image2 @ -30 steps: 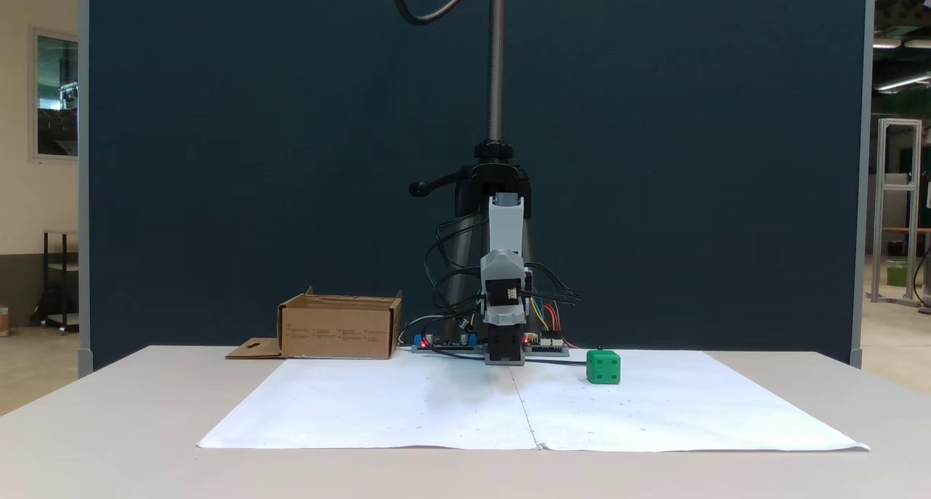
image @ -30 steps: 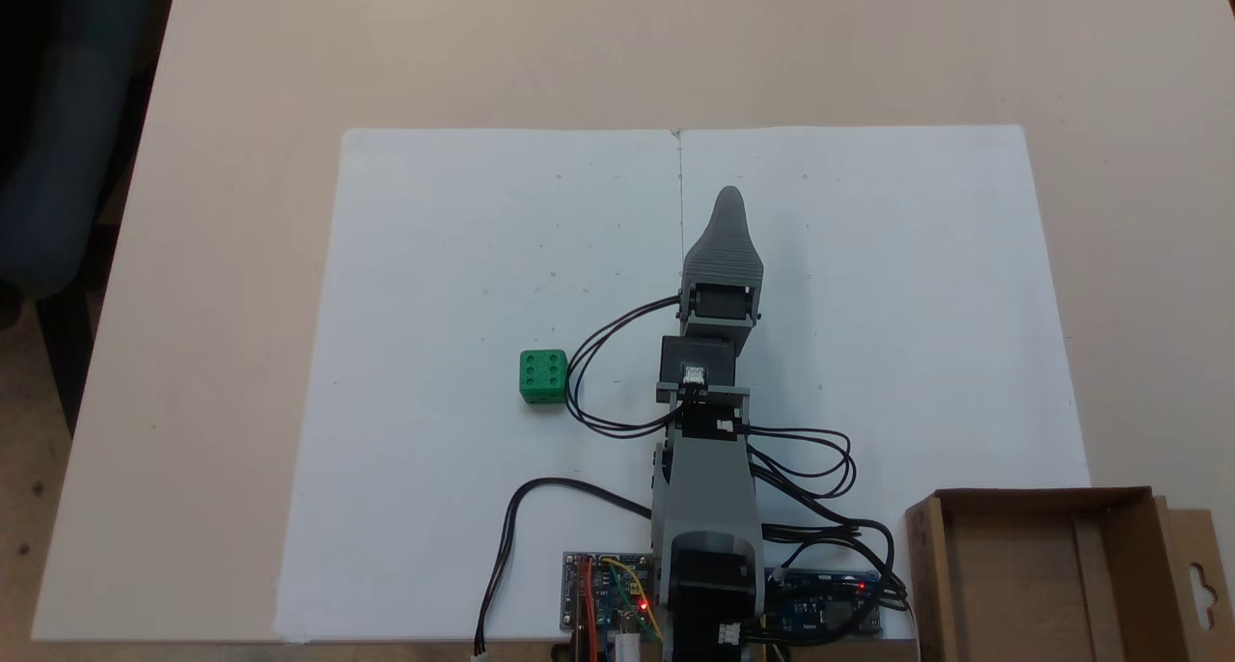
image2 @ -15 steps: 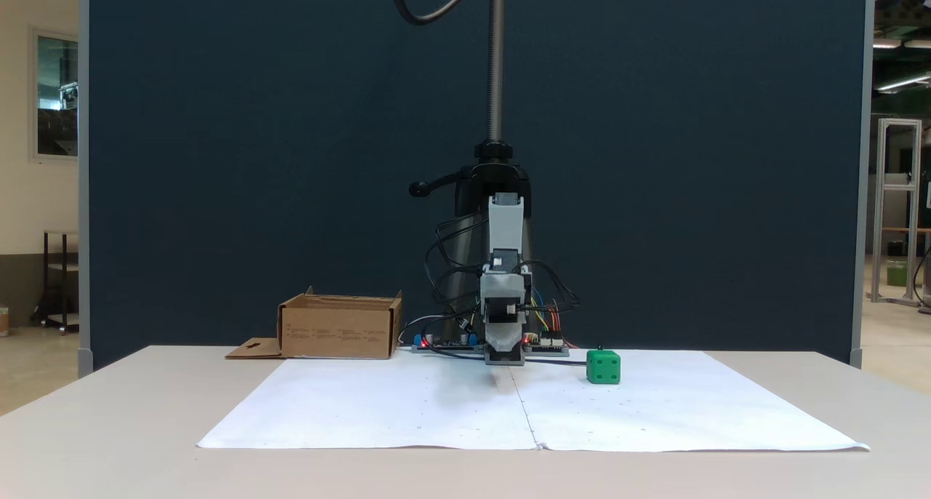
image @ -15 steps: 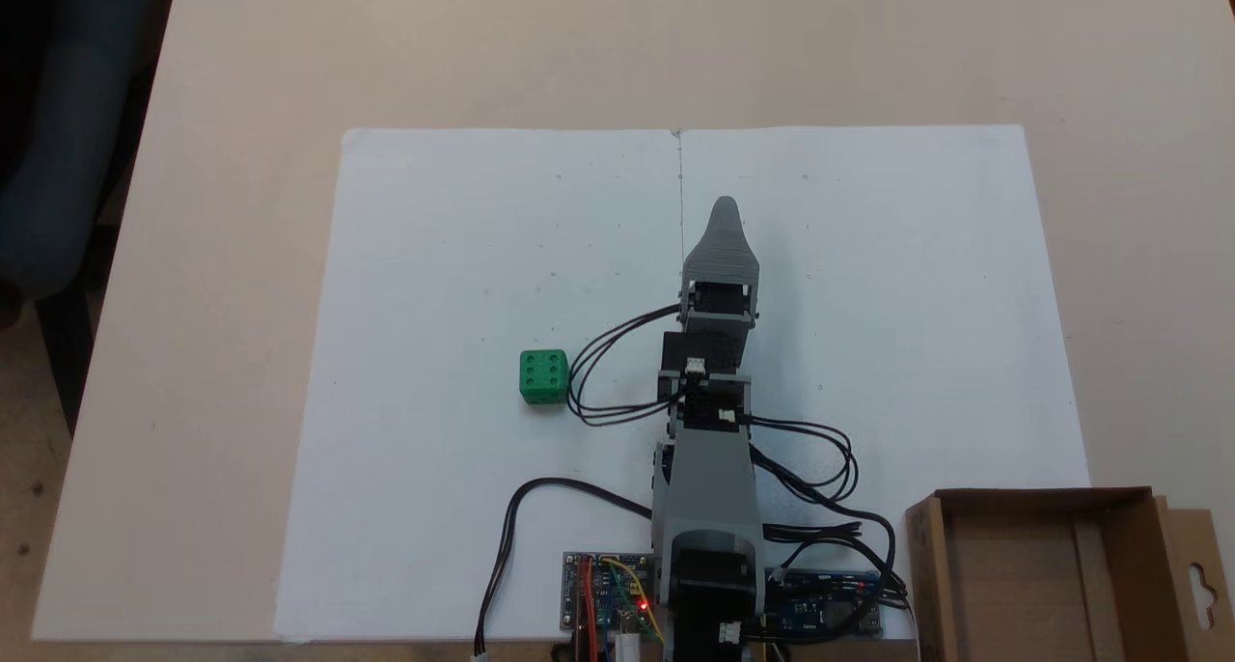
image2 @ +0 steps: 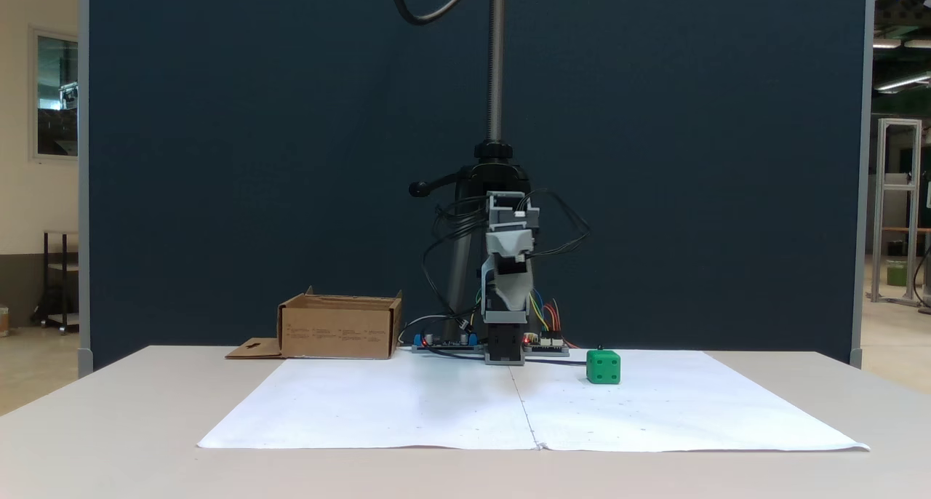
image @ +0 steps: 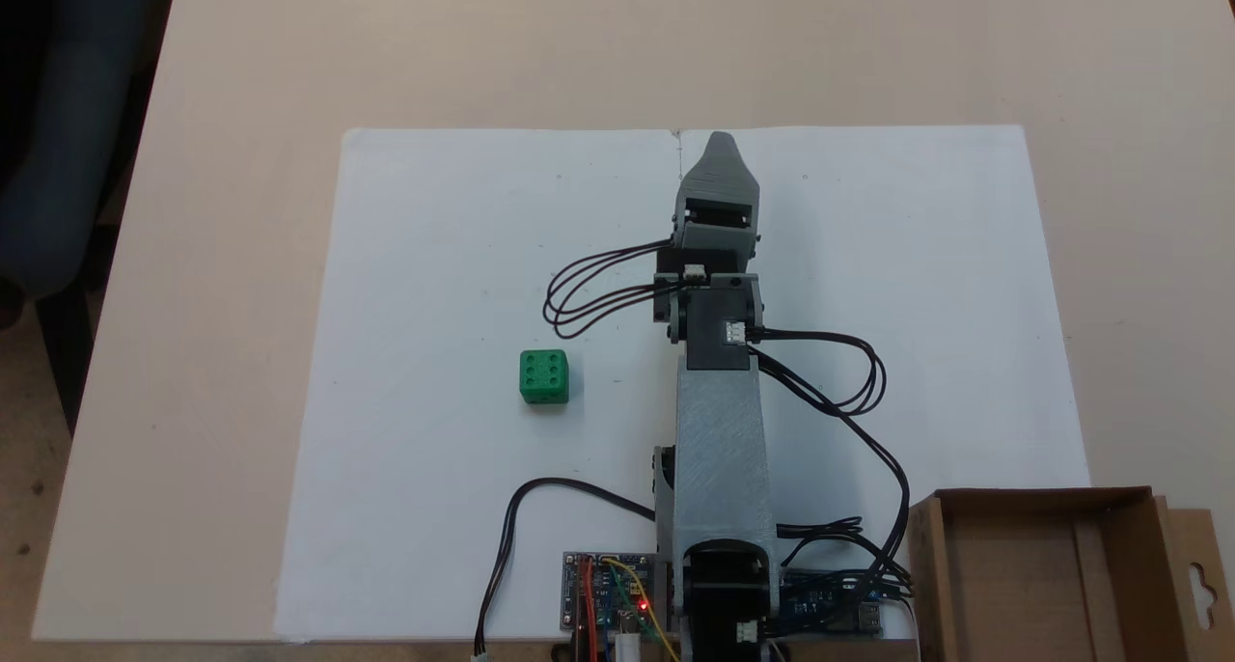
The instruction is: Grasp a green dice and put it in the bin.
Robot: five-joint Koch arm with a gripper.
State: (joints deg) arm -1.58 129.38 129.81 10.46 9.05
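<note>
The green dice [image: 543, 376] rests on the white paper with its six-pip face up, left of the arm in the view from above; from the front the green dice [image2: 603, 366] sits right of the arm's base. My gripper [image: 719, 143] reaches toward the paper's far edge, well beyond the dice and to its right. Seen from the front, the gripper [image2: 508, 304] hangs high above the table. Only one tapered grey jaw shows, so its state is unclear. The bin [image: 1013, 585], a shallow brown cardboard box, stands at the lower right with nothing in it. From the front, the bin [image2: 338, 332] is left of the base.
Two white paper sheets [image: 434, 257] cover the middle of the beige table [image: 241, 83]. Circuit boards [image: 608, 604] and looping black cables [image: 849, 392] lie around the arm's base. A camera stand pole [image2: 496, 62] rises behind it, before a dark partition.
The arm has stretched forward: the gripper's tip moved toward the paper's far edge. Dice and bin have stayed put.
</note>
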